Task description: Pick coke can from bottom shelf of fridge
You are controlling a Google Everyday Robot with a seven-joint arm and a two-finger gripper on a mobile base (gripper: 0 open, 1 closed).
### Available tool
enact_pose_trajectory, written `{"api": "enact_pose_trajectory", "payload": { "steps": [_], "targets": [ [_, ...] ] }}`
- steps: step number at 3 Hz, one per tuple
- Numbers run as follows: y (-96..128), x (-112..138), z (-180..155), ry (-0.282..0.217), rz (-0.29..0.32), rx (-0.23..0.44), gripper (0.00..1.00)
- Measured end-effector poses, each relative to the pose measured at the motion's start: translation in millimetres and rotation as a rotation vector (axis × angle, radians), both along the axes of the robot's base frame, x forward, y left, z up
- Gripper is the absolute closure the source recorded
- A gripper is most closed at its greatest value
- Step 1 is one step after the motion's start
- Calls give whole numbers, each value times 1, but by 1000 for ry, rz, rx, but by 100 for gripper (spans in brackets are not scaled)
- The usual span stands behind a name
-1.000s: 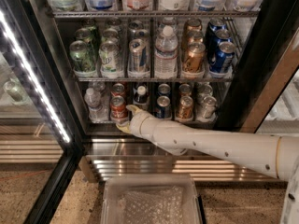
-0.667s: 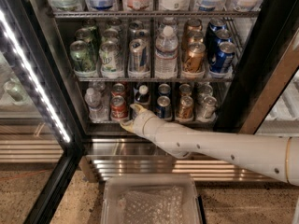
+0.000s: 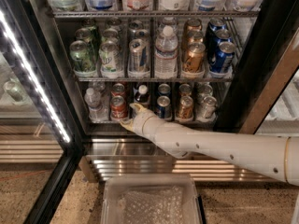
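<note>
The fridge (image 3: 42, 78) stands open, with its glass door swung to the left. On the bottom shelf (image 3: 154, 121) a red coke can (image 3: 118, 107) stands in the front row, second from the left, with another red can behind it. My gripper (image 3: 130, 115) is at the end of the white arm that reaches in from the right. It sits at the shelf's front edge, just right of the coke can and close against it. Its two yellowish fingertips (image 3: 136, 106) stand apart and hold nothing.
A small water bottle (image 3: 93, 102) stands left of the coke can. A dark bottle (image 3: 141, 94), a blue can (image 3: 163, 106) and a copper-brown can (image 3: 185, 107) stand to its right. The middle rack (image 3: 154, 78) is just above. A clear bin (image 3: 152, 202) lies on the floor below.
My gripper has shifted slightly right and up along the shelf's front edge, staying beside the coke can. The cans have not moved.
</note>
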State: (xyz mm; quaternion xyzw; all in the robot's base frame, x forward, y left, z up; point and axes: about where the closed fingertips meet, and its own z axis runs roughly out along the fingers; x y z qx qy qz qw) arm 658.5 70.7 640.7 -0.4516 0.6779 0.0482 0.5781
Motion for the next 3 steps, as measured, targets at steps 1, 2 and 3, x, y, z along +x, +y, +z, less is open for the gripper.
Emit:
{"api": "enact_pose_trajectory", "payload": {
  "steps": [1, 2, 3],
  "targets": [
    [21, 12, -12, 27, 24, 18, 66],
    [33, 22, -24, 59, 29, 21, 55],
    [38, 35, -33, 80, 24, 7, 44]
  ]
}}
